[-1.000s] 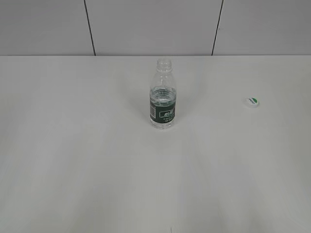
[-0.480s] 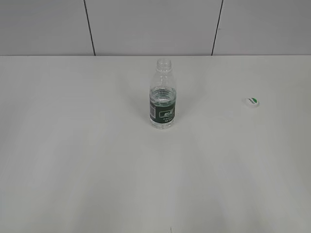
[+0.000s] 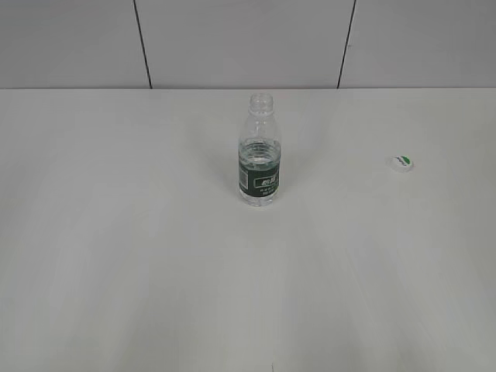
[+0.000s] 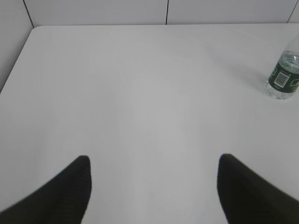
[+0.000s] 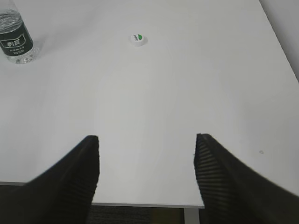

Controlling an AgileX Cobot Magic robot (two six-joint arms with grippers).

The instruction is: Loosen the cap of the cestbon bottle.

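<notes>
- The white worktop [image 3: 139,256] fills most of the exterior view.
- The left gripper [image 4: 154,186] and right gripper [image 5: 145,172] sit at the bottom of their wrist views, jaws spread wide, holding nothing.
- The cestbon bottle [image 3: 259,159] stands upright at centre, its neck uncapped.
- The cap [image 3: 401,163] lies on the worktop, well apart at centre right.

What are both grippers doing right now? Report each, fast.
Left gripper: open, holding nothing.
Right gripper: open, holding nothing.
</notes>
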